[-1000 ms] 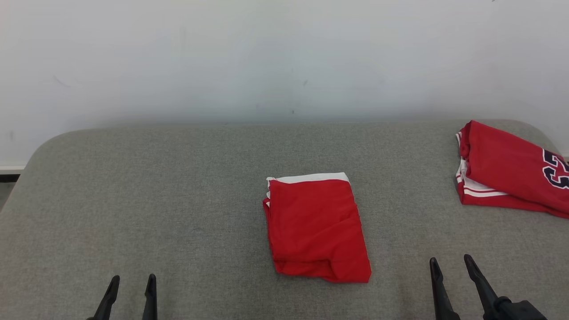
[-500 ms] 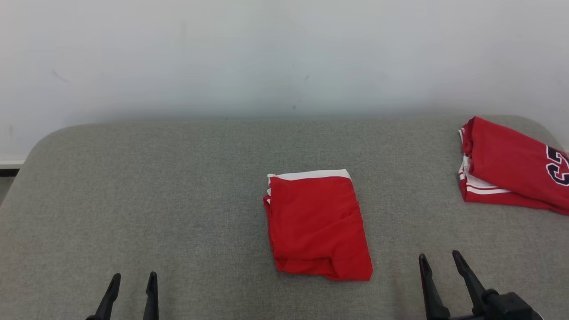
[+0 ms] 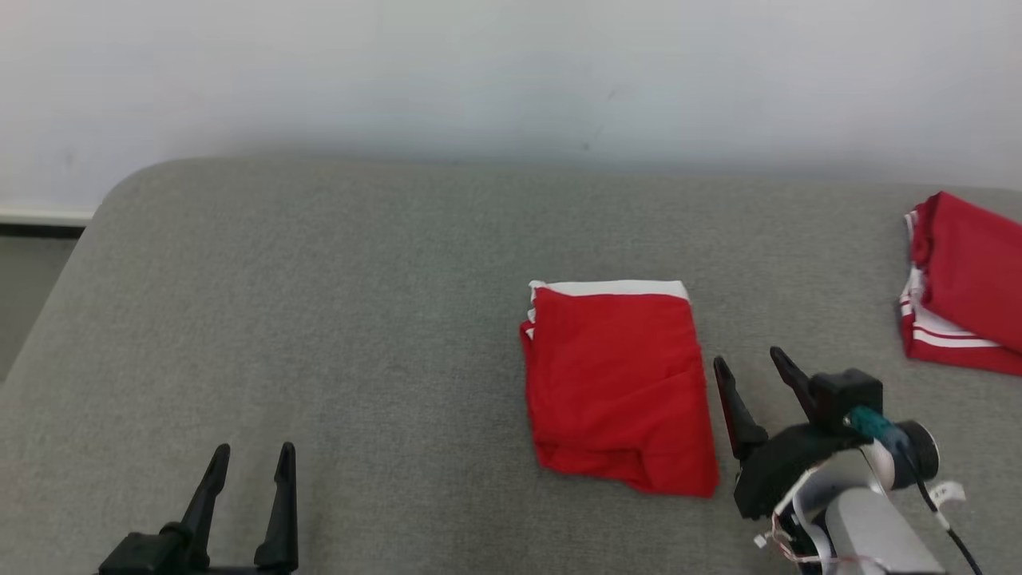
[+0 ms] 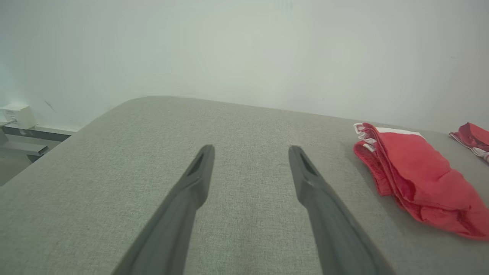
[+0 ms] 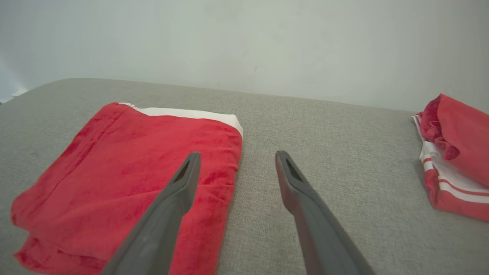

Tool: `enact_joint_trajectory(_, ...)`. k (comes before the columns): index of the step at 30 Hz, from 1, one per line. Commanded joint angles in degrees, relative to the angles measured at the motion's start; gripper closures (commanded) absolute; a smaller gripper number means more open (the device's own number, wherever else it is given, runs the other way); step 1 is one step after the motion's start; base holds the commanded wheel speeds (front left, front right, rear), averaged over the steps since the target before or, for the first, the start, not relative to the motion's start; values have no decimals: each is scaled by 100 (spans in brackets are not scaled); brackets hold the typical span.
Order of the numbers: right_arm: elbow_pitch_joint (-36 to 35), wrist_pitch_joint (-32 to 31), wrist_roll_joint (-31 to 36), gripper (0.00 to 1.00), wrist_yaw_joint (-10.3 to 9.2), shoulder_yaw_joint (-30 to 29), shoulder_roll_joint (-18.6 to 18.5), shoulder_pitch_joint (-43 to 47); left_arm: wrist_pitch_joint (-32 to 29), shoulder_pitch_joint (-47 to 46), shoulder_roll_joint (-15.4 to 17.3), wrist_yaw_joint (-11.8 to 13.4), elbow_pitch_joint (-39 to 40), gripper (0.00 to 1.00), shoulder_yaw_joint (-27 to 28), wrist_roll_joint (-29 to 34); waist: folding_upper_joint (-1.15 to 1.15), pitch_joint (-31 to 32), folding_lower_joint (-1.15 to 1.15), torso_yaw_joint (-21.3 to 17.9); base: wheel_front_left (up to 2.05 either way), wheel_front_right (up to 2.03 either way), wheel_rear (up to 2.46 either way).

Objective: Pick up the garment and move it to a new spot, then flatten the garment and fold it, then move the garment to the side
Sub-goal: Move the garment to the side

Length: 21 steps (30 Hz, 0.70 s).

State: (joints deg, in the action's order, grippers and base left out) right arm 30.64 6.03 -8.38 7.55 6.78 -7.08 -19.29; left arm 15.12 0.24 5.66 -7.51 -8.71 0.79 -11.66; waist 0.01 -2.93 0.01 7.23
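- The folded red garment (image 3: 619, 383) is found lying mid-way across the grey padded surface (image 3: 319, 319), its long axis running away from the robot.
- The right gripper (image 3: 750, 357) is seen just beside the garment's right edge, spread wide and empty. It is judged the nearer arm.
- The left gripper (image 3: 255, 448) is seen well apart to the left, likewise spread and empty.

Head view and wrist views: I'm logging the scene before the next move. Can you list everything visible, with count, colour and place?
folded garment: one, red with a white band, middle of the surface
second garment: one, red with white stripes, far right of the surface
padded surface: one, grey, under both garments
wall: one, pale, behind the surface
left gripper: one, dark, open, lower left over bare surface
right gripper: one, dark, open, at the folded garment's right edge
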Motion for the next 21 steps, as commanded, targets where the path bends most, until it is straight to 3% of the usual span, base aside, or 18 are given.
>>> enact_joint_trajectory(1,277,-61,62,0,-14,9,-8,-265,-1,-132,35,8,-34,0,-19,-67,-1,-320,-1,313,0,0,0)
enact_joint_trajectory(9,1528,-90,164,0,-14,-65,33,-1108,-1,-398,13,8,-58,0,-110,-190,-1,-686,-1,560,0,0,0)
enact_joint_trajectory(17,2556,-35,71,0,-13,150,252,-1235,-1,-457,15,8,-96,0,-53,-211,-1,-736,-1,464,0,0,0)
enact_joint_trajectory(18,2645,-21,5,27,-13,195,290,-1224,-1,-468,15,8,-102,0,-63,-209,-1,-731,-1,442,0,0,0)
enact_joint_trajectory(19,2645,-21,5,27,-13,195,290,-1224,-1,-468,15,8,-102,0,-63,-209,-1,-731,-1,442,0,0,0)
enact_joint_trajectory(20,2708,6,-77,100,-13,242,323,-1229,-1,-478,16,8,-105,0,-64,-205,-1,-727,-1,416,0,0,0)
enact_joint_trajectory(21,2761,13,-129,100,-13,299,340,-1243,-1,-487,14,8,-106,0,-73,-202,-1,-723,-1,395,0,0,0)
